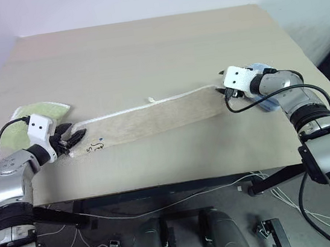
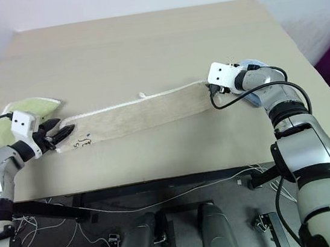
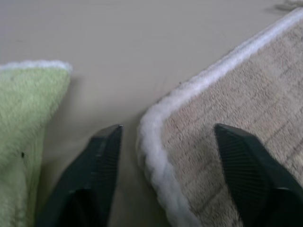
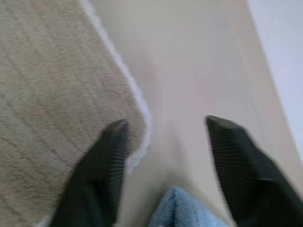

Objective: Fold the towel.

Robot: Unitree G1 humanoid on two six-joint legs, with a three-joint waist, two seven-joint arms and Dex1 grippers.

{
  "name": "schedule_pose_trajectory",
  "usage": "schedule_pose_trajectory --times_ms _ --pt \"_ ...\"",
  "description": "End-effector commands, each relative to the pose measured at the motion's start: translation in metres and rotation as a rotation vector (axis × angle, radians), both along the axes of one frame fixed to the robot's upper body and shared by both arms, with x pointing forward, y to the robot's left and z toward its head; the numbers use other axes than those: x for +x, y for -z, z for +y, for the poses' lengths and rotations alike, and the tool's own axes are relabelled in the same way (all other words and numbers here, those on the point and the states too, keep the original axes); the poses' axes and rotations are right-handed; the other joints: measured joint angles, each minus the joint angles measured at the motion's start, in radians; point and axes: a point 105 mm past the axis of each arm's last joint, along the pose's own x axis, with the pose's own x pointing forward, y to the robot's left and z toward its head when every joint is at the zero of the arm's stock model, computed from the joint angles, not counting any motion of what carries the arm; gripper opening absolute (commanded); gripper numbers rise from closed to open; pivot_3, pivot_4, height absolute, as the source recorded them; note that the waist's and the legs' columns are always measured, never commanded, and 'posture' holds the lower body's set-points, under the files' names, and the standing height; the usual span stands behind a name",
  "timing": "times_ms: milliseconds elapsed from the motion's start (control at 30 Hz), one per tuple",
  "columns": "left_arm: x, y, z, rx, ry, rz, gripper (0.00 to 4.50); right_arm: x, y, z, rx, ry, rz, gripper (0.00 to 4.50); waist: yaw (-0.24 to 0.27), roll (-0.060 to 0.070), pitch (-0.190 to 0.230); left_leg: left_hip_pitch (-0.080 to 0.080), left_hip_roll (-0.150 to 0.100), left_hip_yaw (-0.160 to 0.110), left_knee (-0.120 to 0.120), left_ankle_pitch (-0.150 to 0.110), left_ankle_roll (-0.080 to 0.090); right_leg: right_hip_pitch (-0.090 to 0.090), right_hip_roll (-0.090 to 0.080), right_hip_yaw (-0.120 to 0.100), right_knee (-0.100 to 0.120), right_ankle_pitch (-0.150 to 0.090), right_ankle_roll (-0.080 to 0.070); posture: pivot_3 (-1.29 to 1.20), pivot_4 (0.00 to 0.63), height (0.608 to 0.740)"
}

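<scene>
Silver arms, white wrists, black cables, black claws.

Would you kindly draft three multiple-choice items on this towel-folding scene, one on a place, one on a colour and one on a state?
1. Where does the light green towel lie?
A. Beside the left gripper
B. Beside the right gripper
C. On top of the beige towel

2. What colour is the beige towel's edging?
A. Black
B. White
C. Red

3. How do the left gripper's jaws stand?
A. Shut on the light green towel
B. Shut on nothing
C. Open, astride the beige towel's corner

Answers:
1 A, since the light green towel lies by the left gripper, at the table's left edge.
2 B, since a white cord runs round the beige towel's rim.
3 C, since the left wrist view shows one finger on either side of the corner.
</scene>
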Motion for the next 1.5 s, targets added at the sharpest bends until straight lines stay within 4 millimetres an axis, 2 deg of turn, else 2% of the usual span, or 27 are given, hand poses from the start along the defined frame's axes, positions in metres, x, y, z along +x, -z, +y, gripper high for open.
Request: schedule_pose_trajectory --times_ms 33,133,200,333,433,600,700,900,1100,1300,1400,1500 --pt "-0.002 -0.019 0.016 0.04 -0.076 -0.083 4.49 0.001 -0.036 -0.007 0.047 0.019 -0.155 4.04 0.001 0.0 0.0 0.0 0.0 0.0 0.0 0.0 0.0 0.0 0.0 0.0 0.0 0.0 0.0 0.0 0.15 0.74" --pt "-0.003 -0.03 0.017 -0.003 -0.097 -0.136 4.49 -0.005 -0.045 -0.01 0.171 0.023 -0.173 4.04 0.004 0.0 0.0 0.0 0.0 0.0 0.0 0.0 0.0 0.0 0.0 0.0 0.0 0.0 0.0 0.0 0.15 0.74" --pt "-0.003 -0.037 0.015 -0.007 -0.103 -0.18 4.49 -0.012 -0.044 -0.009 0.315 0.031 -0.135 4.04 0.006 0.0 0.0 0.0 0.0 -0.002 0.0 0.0 0.0 0.001 0.0 0.0 -0.001 0.0 0.0 0.0 0.15 0.74" --pt "-0.006 -0.047 0.002 -0.012 -0.063 -0.254 4.49 -0.035 -0.023 -0.007 0.7 0.097 0.066 4.04 0.011 0.0 0.0 0.001 0.0 -0.003 0.001 0.0 0.0 0.003 -0.001 -0.001 -0.001 0.0 0.0 0.0 0.15 0.74" --pt "-0.011 -0.049 -0.011 -0.028 0.004 -0.269 4.5 -0.051 -0.004 -0.007 0.966 0.212 0.244 4.49 0.009 0.0 0.0 0.002 0.0 -0.004 0.001 0.0 0.0 0.003 -0.002 -0.001 0.0 0.0 0.0 0.0 0.15 0.74" --pt "-0.023 -0.041 -0.041 0.005 0.192 -0.241 4.5 -0.078 0.023 -0.004 1.301 0.374 0.5 4.49 0.009 0.0 -0.001 0.002 0.0 -0.004 0.0 -0.001 0.0 0.002 -0.004 -0.001 0.0 0.0 0.0 0.0 0.15 0.74" --pt "-0.03 -0.034 -0.06 0.039 0.313 -0.21 4.5 -0.085 0.027 -0.007 1.446 0.454 0.563 4.49 0.01 0.0 -0.001 0.002 0.0 -0.004 0.0 -0.001 0.0 0.002 -0.005 -0.001 0.0 0.0 -0.001 0.0 0.15 0.74" --pt "-0.037 -0.02 -0.086 0.054 0.453 -0.15 4.5 -0.09 0.039 0.004 1.627 0.538 0.701 4.49 0.008 0.001 -0.001 0.001 0.0 -0.004 -0.001 -0.004 0.004 0.001 -0.005 -0.001 0.0 0.0 -0.001 0.0 0.15 0.74" --pt "-0.045 -0.008 -0.107 0.046 0.526 -0.12 4.5 -0.077 0.04 0.023 1.772 0.548 0.808 4.49 0.004 0.001 -0.001 0.001 0.0 -0.004 -0.001 -0.004 0.005 0.001 -0.002 0.0 0.0 0.0 -0.001 0.0 0.15 0.74" --pt "-0.049 -0.005 -0.115 0.037 0.543 -0.12 4.5 -0.058 0.043 0.035 1.833 0.576 0.859 4.49 0.003 0.001 -0.001 0.001 0.0 -0.003 -0.001 -0.004 0.006 0.001 0.0 0.0 0.0 0.0 -0.001 0.0 0.15 0.74" --pt "-0.052 -0.004 -0.118 0.03 0.546 -0.119 4.5 -0.052 0.046 0.035 1.857 0.594 0.864 3.85 0.002 0.001 -0.002 0.001 0.0 -0.003 -0.001 -0.004 0.006 0.001 0.0 0.0 0.0 0.0 -0.001 0.0 0.15 0.74" --pt "-0.055 -0.001 -0.12 0.024 0.547 -0.114 4.5 -0.049 0.045 0.035 1.877 0.594 0.857 2.88 0.001 0.002 -0.002 0.001 0.0 -0.003 -0.001 -0.004 0.006 0.001 0.001 0.0 0.0 0.0 -0.001 0.0 0.15 0.74"
